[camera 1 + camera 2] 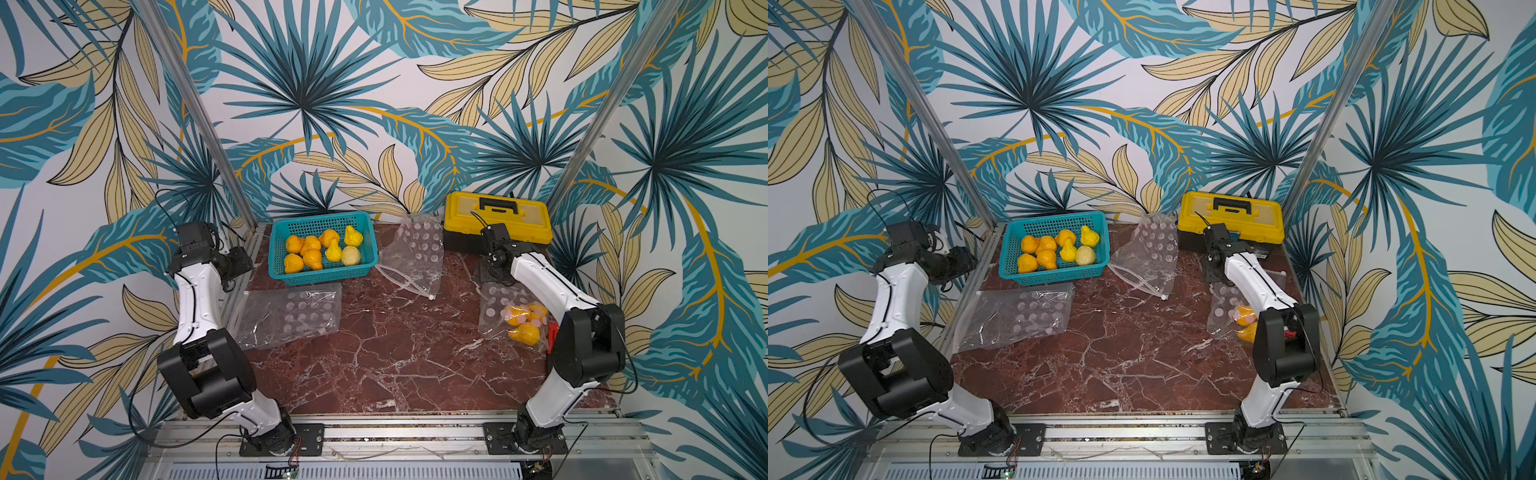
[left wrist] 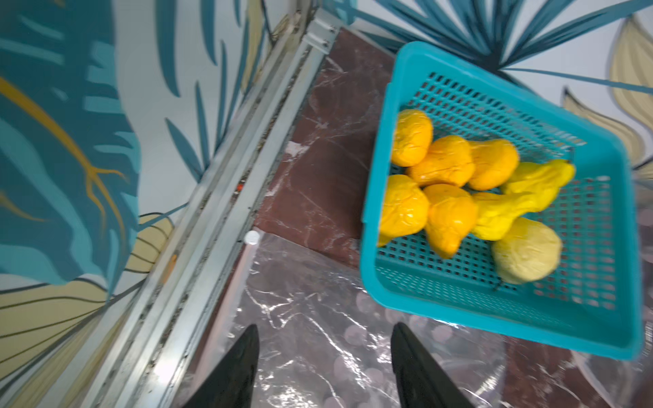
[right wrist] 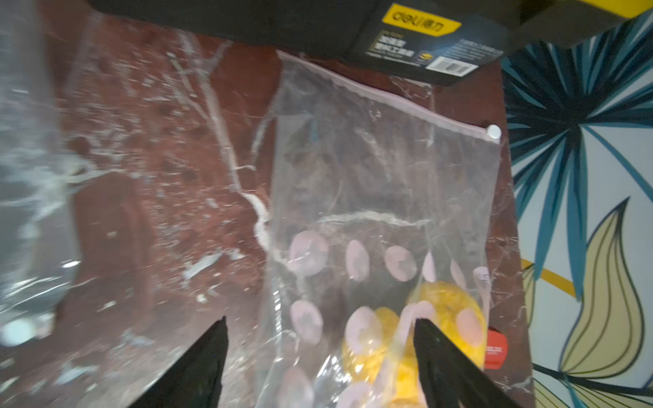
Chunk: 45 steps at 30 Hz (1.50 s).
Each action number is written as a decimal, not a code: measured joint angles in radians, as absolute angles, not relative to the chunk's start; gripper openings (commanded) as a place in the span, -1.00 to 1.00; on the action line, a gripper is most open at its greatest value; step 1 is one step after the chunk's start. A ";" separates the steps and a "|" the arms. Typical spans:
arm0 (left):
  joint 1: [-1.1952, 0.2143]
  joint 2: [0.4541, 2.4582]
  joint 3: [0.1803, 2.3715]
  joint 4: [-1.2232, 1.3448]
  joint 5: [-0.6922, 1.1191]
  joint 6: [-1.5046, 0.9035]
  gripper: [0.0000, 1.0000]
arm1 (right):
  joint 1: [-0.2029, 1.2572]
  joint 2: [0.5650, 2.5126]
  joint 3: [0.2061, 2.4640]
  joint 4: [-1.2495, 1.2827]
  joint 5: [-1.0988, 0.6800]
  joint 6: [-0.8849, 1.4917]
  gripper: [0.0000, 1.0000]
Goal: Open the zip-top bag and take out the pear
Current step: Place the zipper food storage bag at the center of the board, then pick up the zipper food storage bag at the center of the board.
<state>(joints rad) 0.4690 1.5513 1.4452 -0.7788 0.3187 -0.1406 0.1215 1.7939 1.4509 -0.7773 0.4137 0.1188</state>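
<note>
Nearest us, the marble table [image 1: 374, 365] lies bare between our two arm bases. Further in, on our right, the full bag [image 1: 505, 318] lies flat with yellow pears [image 1: 524, 332] bunched at its near end; our right forearm covers part of it in both top views. In the right wrist view our right gripper [image 3: 319, 339] hangs over that bag [image 3: 381, 197], fingers spread wide with nothing between them. The pink zip strip [image 3: 388, 97] looks shut along its whole length, the white slider [image 3: 493, 131] parked at one end, close under the toolbox [image 3: 406, 31].

On our left, an empty bag [image 1: 291, 316] lies by the rail. Our left gripper [image 2: 325, 353] hovers above it [image 2: 318, 335], fingers apart and holding nothing.

We judge a new round is starting: this bag is not yet opened. The next move calls for one gripper to pin the bag while the other pinches the small slider and draws it along the strip.

Further back stand the basket [image 1: 365, 249] with loose pears [image 1: 311, 257], a third bag [image 1: 415, 253] lying flat, and the toolbox [image 1: 496, 216].

How many pears the full bag holds we cannot tell; pink dots and glare blur them. The right wrist view is smeared.
</note>
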 measured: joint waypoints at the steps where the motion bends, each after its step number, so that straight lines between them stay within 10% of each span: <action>1: 0.460 1.534 1.436 -0.778 0.364 -0.153 0.22 | 0.105 1.832 1.465 -0.786 0.426 0.108 0.69; 6: 0.383 1.464 1.378 -0.760 0.547 -0.207 0.23 | 0.061 1.967 1.519 -0.798 0.437 0.061 0.47; 12: 0.247 1.373 1.251 -0.684 0.679 -0.304 0.22 | 0.062 1.973 1.505 -0.803 0.390 0.034 -0.74; 15: 0.173 1.363 1.216 -0.653 0.689 -0.347 0.21 | 0.062 1.922 1.447 -0.794 0.339 0.045 -0.99; 28: -0.198 1.470 1.201 -0.479 0.639 -0.575 0.25 | 0.245 1.486 1.201 -0.726 0.119 0.199 -1.00; 45: -0.517 1.770 1.453 -0.365 0.532 -0.815 0.72 | 0.430 1.408 1.061 -0.551 -0.017 0.443 -1.00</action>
